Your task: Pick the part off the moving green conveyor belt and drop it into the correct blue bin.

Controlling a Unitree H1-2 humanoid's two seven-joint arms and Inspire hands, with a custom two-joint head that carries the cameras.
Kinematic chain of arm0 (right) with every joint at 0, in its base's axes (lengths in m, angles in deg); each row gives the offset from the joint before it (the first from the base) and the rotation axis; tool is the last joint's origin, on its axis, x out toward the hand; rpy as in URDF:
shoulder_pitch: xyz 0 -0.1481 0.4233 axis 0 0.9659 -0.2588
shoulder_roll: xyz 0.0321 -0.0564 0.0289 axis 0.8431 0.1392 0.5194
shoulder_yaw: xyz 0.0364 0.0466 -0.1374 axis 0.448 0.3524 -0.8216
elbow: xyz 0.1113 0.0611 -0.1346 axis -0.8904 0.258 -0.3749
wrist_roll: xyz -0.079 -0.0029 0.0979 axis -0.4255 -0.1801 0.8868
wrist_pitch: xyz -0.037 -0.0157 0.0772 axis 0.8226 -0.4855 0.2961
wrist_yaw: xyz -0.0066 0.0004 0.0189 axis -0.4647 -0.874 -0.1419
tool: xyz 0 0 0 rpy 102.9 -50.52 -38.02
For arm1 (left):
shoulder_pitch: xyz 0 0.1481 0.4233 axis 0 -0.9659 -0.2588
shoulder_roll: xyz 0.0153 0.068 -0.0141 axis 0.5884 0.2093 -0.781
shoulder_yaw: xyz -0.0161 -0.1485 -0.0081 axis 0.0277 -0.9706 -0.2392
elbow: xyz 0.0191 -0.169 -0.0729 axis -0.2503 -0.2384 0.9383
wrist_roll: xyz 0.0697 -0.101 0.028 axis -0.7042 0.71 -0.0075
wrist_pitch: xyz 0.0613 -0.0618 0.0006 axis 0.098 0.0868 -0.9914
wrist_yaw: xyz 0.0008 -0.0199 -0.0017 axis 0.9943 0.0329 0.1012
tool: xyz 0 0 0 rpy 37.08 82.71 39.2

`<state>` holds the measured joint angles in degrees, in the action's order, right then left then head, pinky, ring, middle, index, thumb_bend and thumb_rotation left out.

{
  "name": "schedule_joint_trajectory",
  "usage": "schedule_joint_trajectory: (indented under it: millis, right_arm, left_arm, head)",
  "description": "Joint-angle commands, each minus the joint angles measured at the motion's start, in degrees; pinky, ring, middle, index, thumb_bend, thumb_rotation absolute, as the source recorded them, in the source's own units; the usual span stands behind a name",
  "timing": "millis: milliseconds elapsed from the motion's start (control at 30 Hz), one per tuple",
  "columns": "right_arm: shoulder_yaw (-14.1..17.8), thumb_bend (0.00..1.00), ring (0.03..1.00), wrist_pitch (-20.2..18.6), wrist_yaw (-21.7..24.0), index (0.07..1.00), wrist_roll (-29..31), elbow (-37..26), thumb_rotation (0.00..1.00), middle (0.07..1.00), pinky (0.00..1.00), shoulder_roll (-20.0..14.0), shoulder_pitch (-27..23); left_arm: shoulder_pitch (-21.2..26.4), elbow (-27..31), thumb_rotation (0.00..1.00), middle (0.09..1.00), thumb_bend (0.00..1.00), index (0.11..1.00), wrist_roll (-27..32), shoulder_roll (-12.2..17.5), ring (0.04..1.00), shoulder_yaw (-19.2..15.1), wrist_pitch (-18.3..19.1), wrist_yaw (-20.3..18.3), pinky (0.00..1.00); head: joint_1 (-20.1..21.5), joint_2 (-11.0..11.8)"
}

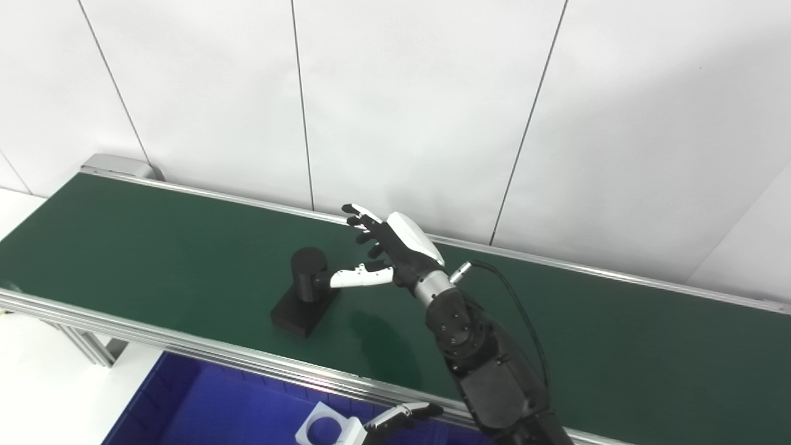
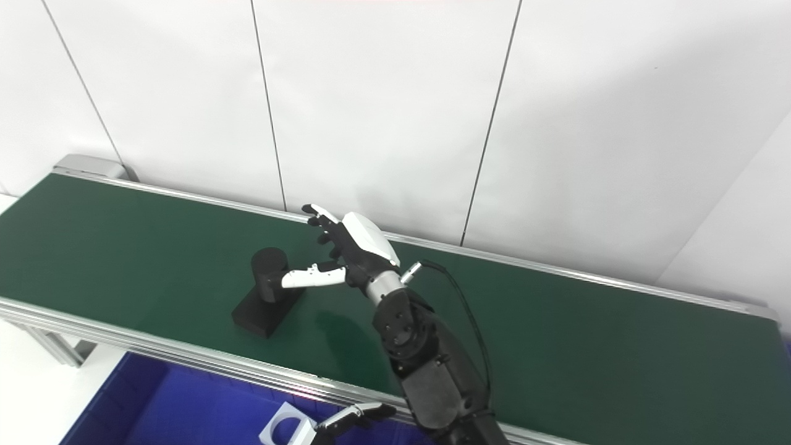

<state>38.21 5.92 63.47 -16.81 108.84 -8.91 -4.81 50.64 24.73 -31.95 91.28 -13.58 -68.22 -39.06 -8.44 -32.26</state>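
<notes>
A white panelled wall (image 1: 420, 93) stands beyond my right hand (image 1: 395, 247), with one dark seam (image 1: 301, 105) rising just past my fingertips and another seam (image 1: 525, 123) off to its right. Far to its left, lower down, lies pale floor (image 1: 37, 383).

A long green conveyor belt (image 1: 154, 247) with silver aluminium side rails runs diagonally in front of a white panelled wall. Directly on it, near its front edge, sits a single black part (image 1: 304, 293): a flat rectangular base with an upright cylinder at its far end. The belt carries nothing else.
</notes>
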Motion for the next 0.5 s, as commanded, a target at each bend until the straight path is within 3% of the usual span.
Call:
schedule_joint_trajectory:
  millis: [0, 167, 467]
  right_arm:
    - [-0.50, 0.93, 0.821, 0.31, -2.03, 0.940, -0.95, 0.07, 0.56, 0.898, 0.68, 2.10, -2.64]
    - [-1.21, 0.91, 0.836, 1.01, -3.30, 0.949, -1.93, 3.60, 0.56, 0.914, 0.69, 2.66, -3.79]
    - [-2.54, 0.90, 0.820, 2.96, -6.19, 0.942, -3.70, 10.87, 0.51, 0.893, 0.70, 2.27, -6.09]
  left_arm:
    - [0.11, 2.14, 0.39, 0.759, 0.93, 0.748, 0.12, 0.13, 0.731, -0.79, -1.35, -0.58, 0.66]
    - [-0.37, 2.40, 0.43, 0.756, 0.94, 0.751, -0.29, -0.29, 0.725, -1.58, -1.35, -1.44, 0.65]
    - [-0.40, 2.62, 0.41, 0.756, 0.94, 0.748, -0.28, -0.66, 0.720, -1.60, -1.36, -1.59, 0.64]
  head:
    - [-0.04, -0.25]
    - [-0.18, -0.59]
    - [0.04, -1.07]
